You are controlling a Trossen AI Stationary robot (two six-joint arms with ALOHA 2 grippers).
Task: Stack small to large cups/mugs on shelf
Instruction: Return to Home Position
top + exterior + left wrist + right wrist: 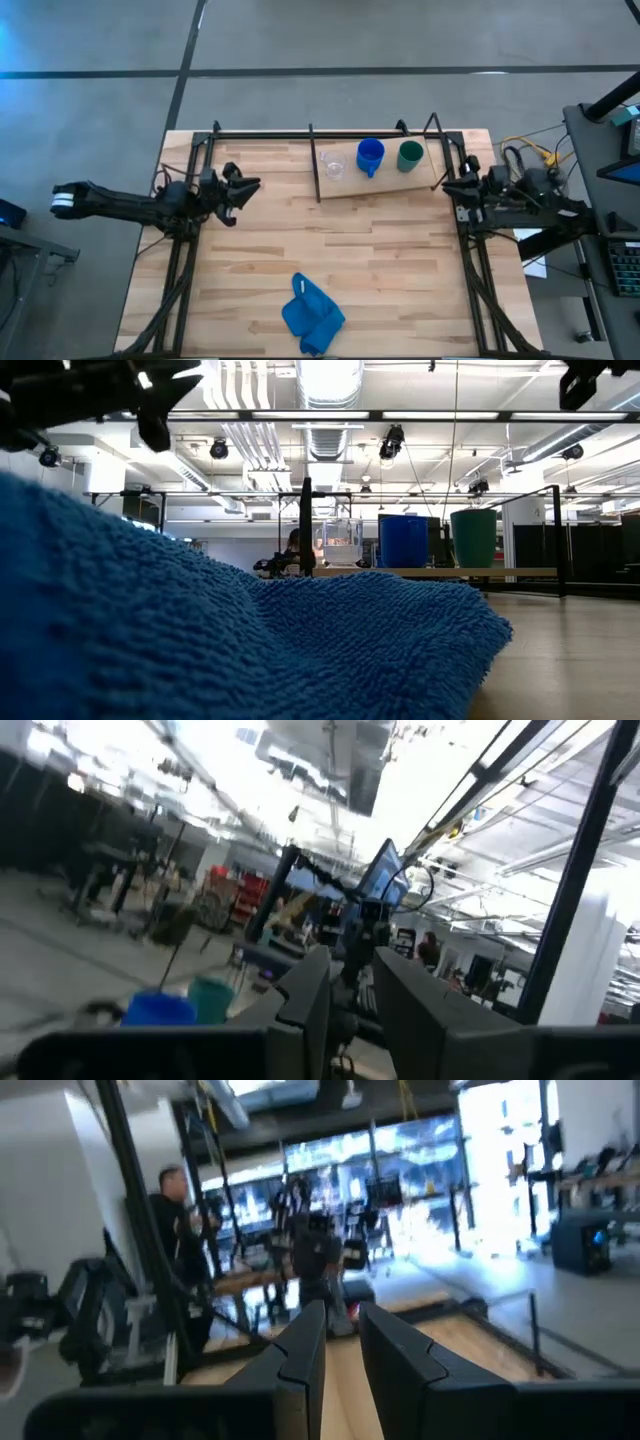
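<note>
The light-wood shelf board (385, 184) stands at the table's far side on black rods. On it, each standing on its base and apart from the others, are the clear cup (332, 165), the blue mug (370, 157) and the dark green cup (410, 155). They stand in the same order in the low view: clear cup (340, 543), blue mug (404, 540), green cup (474, 537). My left gripper (248, 188) hovers at the table's left, slightly open and empty. My right gripper (448, 187) hovers by the shelf's right end, slightly open and empty.
A crumpled blue cloth (312, 315) lies near the table's front edge and fills the low view's foreground (200, 640). Black frame rods (315, 160) stand around the shelf. The plank tabletop (340, 240) lies between the arms. A person (180, 1230) stands in the room beyond.
</note>
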